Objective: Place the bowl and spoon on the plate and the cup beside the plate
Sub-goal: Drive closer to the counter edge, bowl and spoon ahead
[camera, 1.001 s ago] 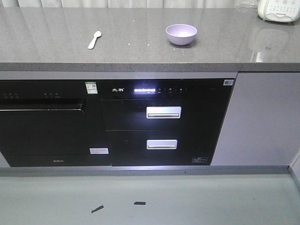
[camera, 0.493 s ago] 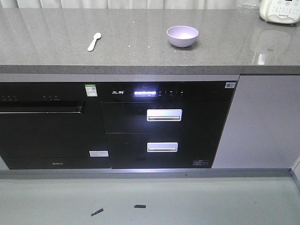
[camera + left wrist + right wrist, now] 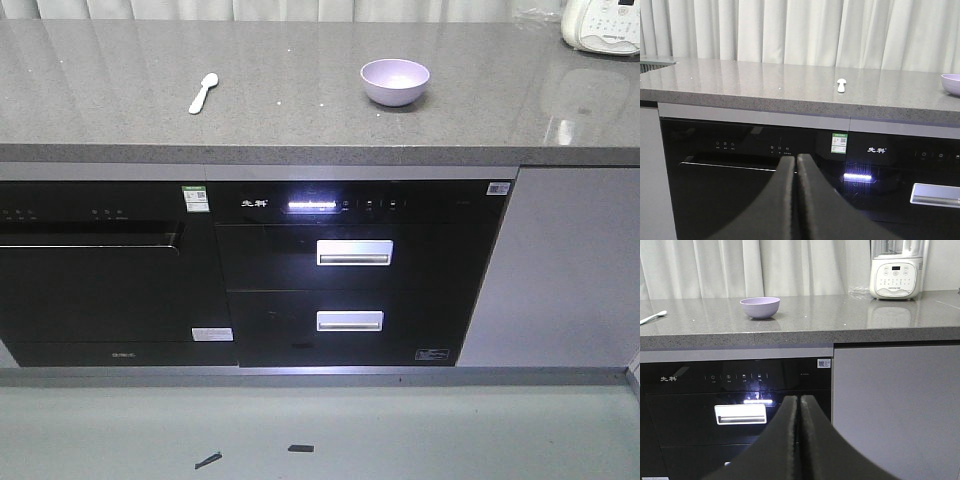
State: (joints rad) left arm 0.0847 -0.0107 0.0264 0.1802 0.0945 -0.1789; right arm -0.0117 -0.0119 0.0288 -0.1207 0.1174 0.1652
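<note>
A pale lavender bowl (image 3: 395, 81) stands upright on the grey counter (image 3: 300, 130), right of centre; it also shows in the right wrist view as the bowl (image 3: 760, 307) and at the edge of the left wrist view as the bowl (image 3: 952, 83). A small pale spoon (image 3: 203, 92) lies on the counter to the left, seen too as the spoon (image 3: 841, 85) and the spoon (image 3: 652, 317). My left gripper (image 3: 796, 159) is shut and empty, low before the black appliance fronts. My right gripper (image 3: 799, 399) is shut and empty too. The plate and the cup are out of view.
Below the counter sit a black dishwasher (image 3: 100, 270) and a black drawer unit (image 3: 350, 270) with two silver handles and a lit strip. A white blender base (image 3: 896, 275) stands at the counter's back right. A grey cabinet door (image 3: 570, 270) is at right. White curtains hang behind.
The whole scene has shifted slightly down and right in the front view, so the camera has moved a little toward the counter. Bowl and spoon have not moved on the counter.
</note>
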